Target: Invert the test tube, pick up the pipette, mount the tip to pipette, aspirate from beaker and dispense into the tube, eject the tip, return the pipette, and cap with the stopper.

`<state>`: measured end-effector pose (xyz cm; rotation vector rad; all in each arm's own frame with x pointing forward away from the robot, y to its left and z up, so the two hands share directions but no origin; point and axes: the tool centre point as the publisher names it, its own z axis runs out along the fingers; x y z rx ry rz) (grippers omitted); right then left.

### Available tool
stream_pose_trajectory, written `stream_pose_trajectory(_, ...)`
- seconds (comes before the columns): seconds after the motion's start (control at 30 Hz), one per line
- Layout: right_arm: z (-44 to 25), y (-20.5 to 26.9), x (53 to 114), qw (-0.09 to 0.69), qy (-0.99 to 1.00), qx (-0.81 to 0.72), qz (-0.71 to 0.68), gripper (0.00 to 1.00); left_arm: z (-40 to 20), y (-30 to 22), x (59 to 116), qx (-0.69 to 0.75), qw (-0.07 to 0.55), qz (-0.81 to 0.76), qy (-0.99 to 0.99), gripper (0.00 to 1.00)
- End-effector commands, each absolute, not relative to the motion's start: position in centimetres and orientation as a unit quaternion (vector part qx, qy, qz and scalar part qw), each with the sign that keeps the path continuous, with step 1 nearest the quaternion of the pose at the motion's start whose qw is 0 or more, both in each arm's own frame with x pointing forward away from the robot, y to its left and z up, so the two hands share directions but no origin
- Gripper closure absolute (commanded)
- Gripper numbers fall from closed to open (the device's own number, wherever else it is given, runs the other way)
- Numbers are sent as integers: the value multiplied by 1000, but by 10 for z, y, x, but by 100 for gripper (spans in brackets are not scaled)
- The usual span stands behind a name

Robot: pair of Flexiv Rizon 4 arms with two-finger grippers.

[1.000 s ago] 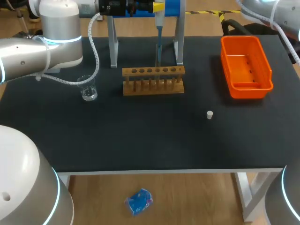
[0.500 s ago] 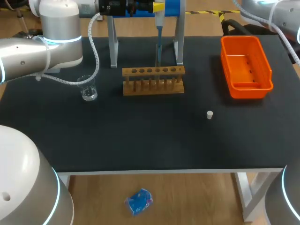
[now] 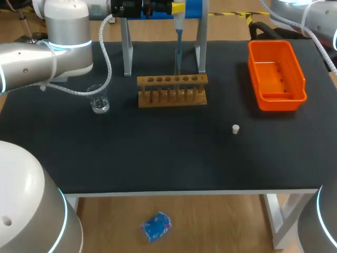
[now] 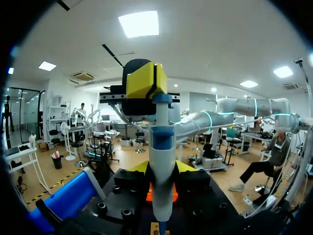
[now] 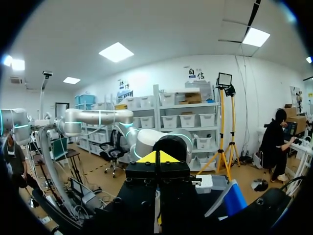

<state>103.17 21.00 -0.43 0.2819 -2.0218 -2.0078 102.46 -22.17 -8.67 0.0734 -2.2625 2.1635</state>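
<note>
L arm [image 3: 31, 60] enters at rear left. The left gripper [image 3: 177, 8] sits high over the table's far edge, its yellow fingers [image 4: 140, 167] clamped on either side of the white-and-blue pipette [image 3: 178, 31]. Pipette hangs upright between the grey legs of the blue-topped stand [image 3: 126, 50], lower end pointing down just behind the wooden test-tube rack [image 3: 172, 90] (whether a tip is fitted: cannot tell). Right gripper [image 5: 156, 157]: yellow tips pressed together, nothing between them; it faces the L arm. Clear glass beaker [image 3: 98, 99] stands left of the rack, near it. Small white stopper [image 3: 236, 128] lies alone on the black table [image 3: 158, 158], fwd and right of the rack. Orange plastic bin [image 3: 279, 101] sits at rear right, well apart from the stopper.
</note>
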Motion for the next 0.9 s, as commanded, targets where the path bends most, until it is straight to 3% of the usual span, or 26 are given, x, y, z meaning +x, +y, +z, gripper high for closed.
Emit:
stream_pose_trajectory(0.03,-5,209,1034,141,-699,101,-693,100,-86,-222,1024,24,4,691,-722,100)
stream_pose_trajectory(0.9,-19,209,1030,151,-703,97,-688,100,-86,-222,1024,24,4,691,-722,100)
